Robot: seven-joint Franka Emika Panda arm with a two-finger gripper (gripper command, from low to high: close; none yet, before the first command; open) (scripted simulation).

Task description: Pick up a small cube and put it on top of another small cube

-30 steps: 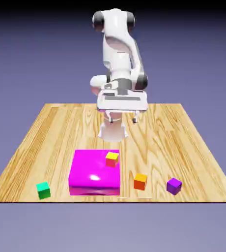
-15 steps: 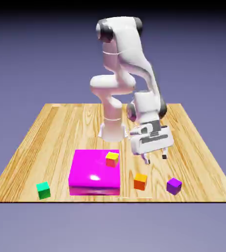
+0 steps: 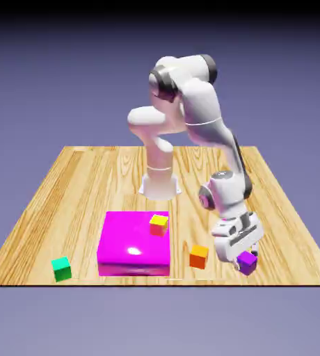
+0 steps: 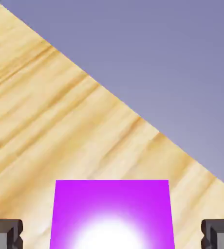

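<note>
A small purple cube (image 3: pixel 246 262) rests on the wooden table (image 3: pixel 86 188) near its front edge, toward the exterior view's right. My gripper (image 3: pixel 243 252) has come down over it. In the hand view the purple cube (image 4: pixel 113 214) fills the space between the two grey fingertips (image 4: pixel 4 233), with a strip of bare wood on each side, so the gripper (image 4: pixel 112 234) is open around the cube and does not touch it. A small orange cube (image 3: pixel 199 256) lies just to its left. A small green cube (image 3: pixel 62 268) lies at the front left.
A large flat magenta block (image 3: pixel 131 243) lies at the front middle, with a small yellow-topped cube (image 3: pixel 158 224) on its back right corner. The table's front edge (image 3: pixel 190 281) runs just in front of the purple cube; in the hand view the table's edge (image 4: pixel 133 109) crosses diagonally.
The arm has swung from above the table's middle to the exterior view's right and down to the purple cube. The fingers have stayed wide open. No cube has moved.
</note>
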